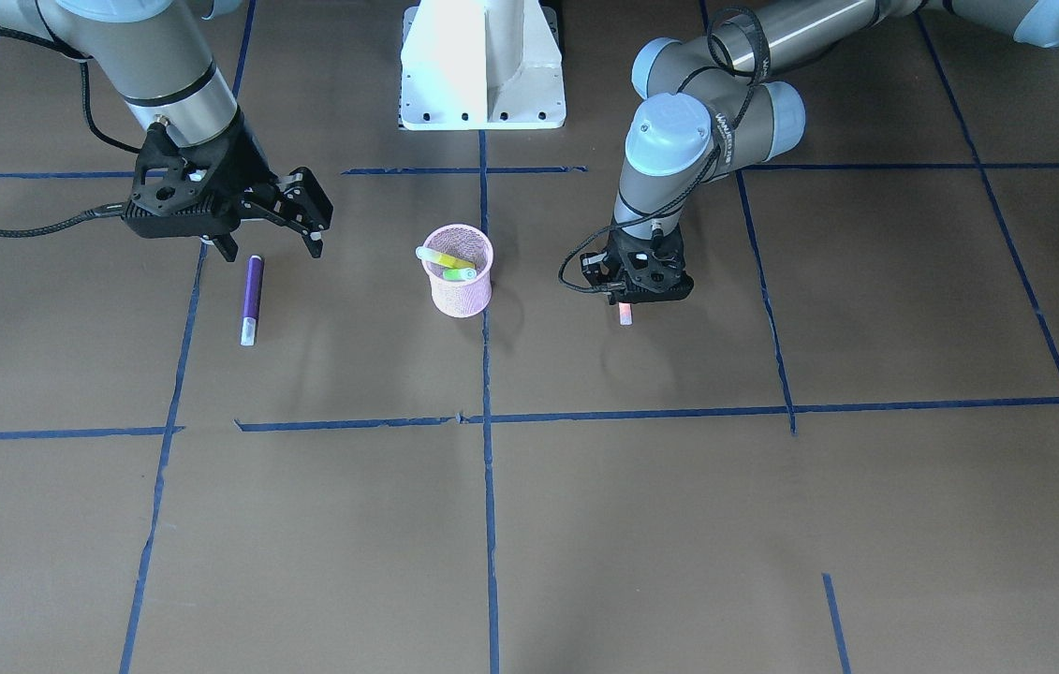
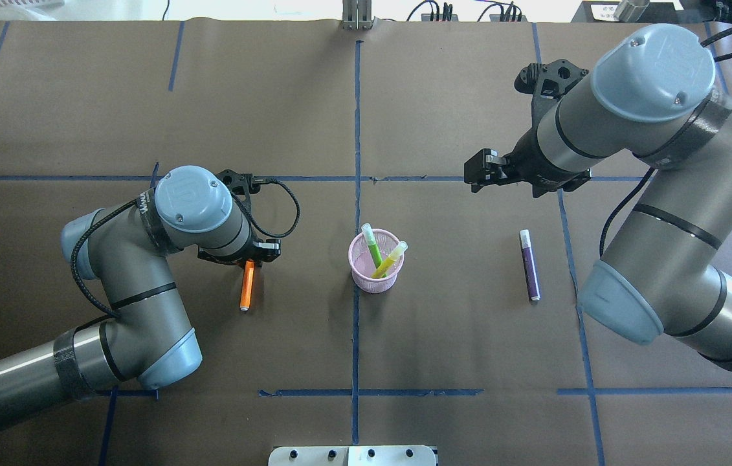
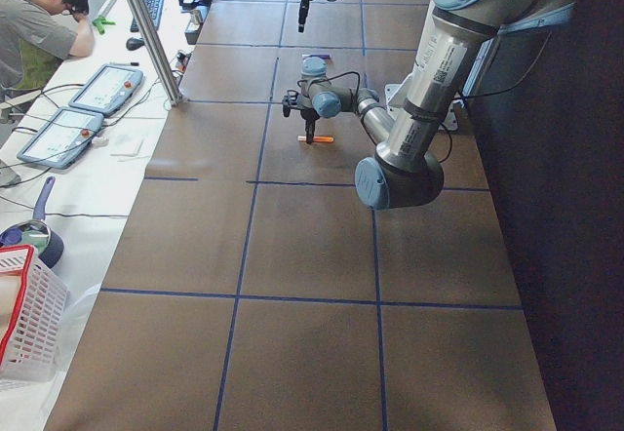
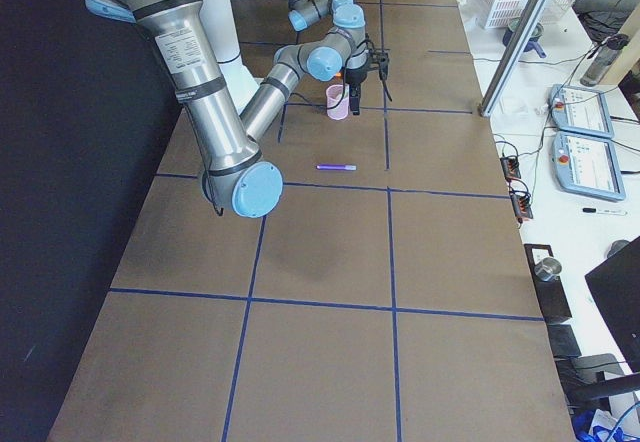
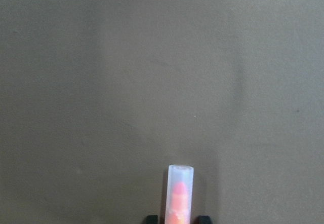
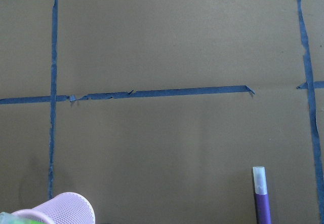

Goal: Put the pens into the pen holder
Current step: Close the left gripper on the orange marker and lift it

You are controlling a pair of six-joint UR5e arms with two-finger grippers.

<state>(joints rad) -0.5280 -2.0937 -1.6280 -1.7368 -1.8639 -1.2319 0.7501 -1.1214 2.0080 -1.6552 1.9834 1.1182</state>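
The pink mesh pen holder (image 2: 375,270) stands at the table's middle, also in the front view (image 1: 459,285). A green pen (image 2: 373,246) and a yellow-green pen (image 2: 391,257) lean inside it. The orange pen (image 2: 246,288) lies on the table to the holder's left. My left gripper (image 2: 248,260) is lowered over its far end. In the left wrist view the fingertips (image 5: 202,218) stand close on both sides of its pale end (image 5: 180,183). The purple pen (image 2: 529,266) lies to the holder's right. My right gripper (image 2: 471,175) hovers open and empty beyond it.
Blue tape lines (image 2: 356,162) divide the brown table into squares. The robot's white base (image 1: 482,75) stands at the table's near middle. An operator (image 3: 39,21), tablets and a basket are beside the table's far side, off the work area.
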